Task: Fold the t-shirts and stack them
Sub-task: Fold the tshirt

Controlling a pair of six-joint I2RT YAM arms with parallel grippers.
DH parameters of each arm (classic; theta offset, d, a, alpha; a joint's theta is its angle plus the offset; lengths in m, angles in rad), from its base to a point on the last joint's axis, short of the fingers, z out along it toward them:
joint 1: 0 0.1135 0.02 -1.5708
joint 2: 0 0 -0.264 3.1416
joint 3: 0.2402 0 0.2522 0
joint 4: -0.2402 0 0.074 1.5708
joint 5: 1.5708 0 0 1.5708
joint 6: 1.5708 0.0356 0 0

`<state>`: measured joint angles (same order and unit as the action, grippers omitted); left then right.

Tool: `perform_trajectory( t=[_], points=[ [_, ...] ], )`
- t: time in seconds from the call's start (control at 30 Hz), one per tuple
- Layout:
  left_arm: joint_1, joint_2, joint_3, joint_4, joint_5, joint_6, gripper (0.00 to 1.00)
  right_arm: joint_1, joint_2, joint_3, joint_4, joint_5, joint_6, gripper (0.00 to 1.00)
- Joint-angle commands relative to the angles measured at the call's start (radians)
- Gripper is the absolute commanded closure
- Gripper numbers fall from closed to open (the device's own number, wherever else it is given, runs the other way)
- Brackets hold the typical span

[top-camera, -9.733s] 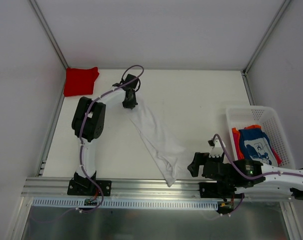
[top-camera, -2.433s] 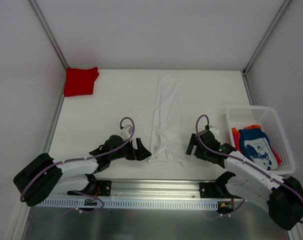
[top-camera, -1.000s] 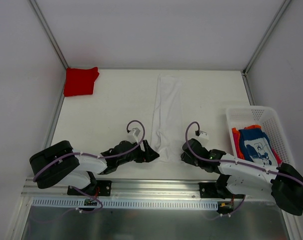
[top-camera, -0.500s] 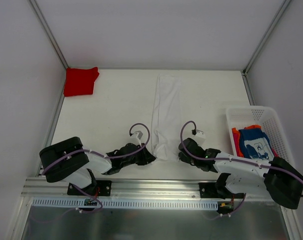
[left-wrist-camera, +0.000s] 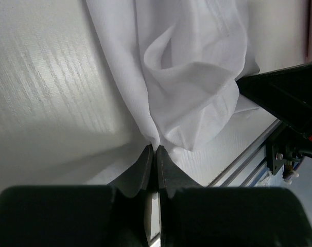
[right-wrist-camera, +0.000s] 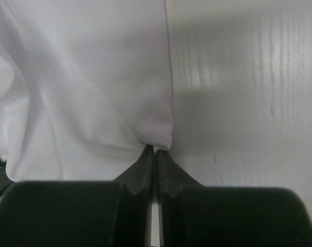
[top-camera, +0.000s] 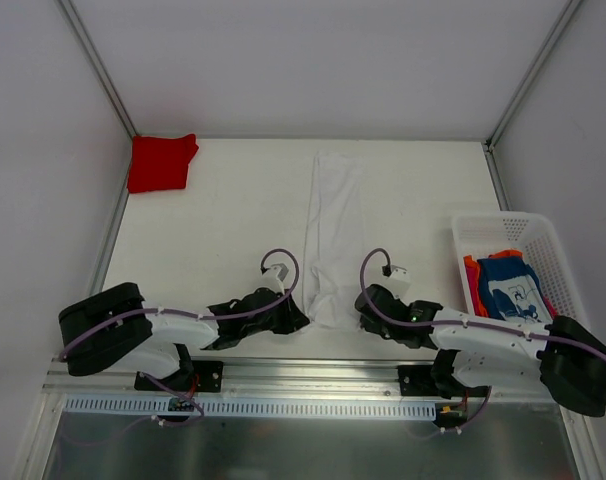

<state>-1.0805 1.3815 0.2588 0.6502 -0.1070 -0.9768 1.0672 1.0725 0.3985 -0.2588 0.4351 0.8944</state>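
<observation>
The left gripper [left-wrist-camera: 154, 149] is seen closed, its fingertips pressed together on a small fold at the near left corner of the white t-shirt [left-wrist-camera: 187, 77]. The right gripper [right-wrist-camera: 155, 149] is likewise closed, with a pucker of the same cloth nipped between its tips at the near right corner. From both grippers the shirt is laid out straight ahead as a long, narrow strip, its long axis running directly away from the fingertips toward the far side of the table [top-camera: 233, 220]. The near hem is bunched between the two grippers, which are set close together with only the width of the strip between them. Neither arm can be called the nearer, since both are placed at the same end and the far end lies well ahead of each. The coming move is therefore judged to be a lift of the near end, carried forward along that axis until it is laid over the far end. The two grippers would need to be kept level and in step so that the hem is not skewed. A red t-shirt [top-camera: 161, 162] is seen folded far ahead and to the left of the left gripper, well apart from it. A basket [top-camera: 503, 216] holding more shirts stands to the right of the right gripper.
</observation>
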Motion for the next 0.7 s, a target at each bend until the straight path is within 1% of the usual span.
perform_trajectory(
  t=[0.0, 0.17, 0.43, 0.57, 0.67],
  points=[
    [-0.036, -0.111, 0.054, -0.199, -0.095, 0.055, 1.00, 0.030, -0.058, 0.023, -0.235, 0.045, 0.032, 1.00],
    [-0.062, -0.217, 0.089, -0.329, -0.135, 0.079, 1.00, 0.046, -0.115, 0.056, -0.303, 0.068, 0.035, 0.99],
    [-0.094, -0.331, 0.129, -0.426, -0.155, 0.078, 1.00, 0.088, -0.190, 0.157, -0.388, 0.097, 0.026, 0.99],
    [-0.094, -0.343, 0.169, -0.463, -0.163, 0.087, 1.00, 0.086, -0.178, 0.246, -0.440, 0.140, -0.020, 1.00],
    [-0.094, -0.338, 0.209, -0.480, -0.168, 0.108, 1.00, 0.085, -0.132, 0.324, -0.464, 0.186, -0.063, 0.99]
  ],
)
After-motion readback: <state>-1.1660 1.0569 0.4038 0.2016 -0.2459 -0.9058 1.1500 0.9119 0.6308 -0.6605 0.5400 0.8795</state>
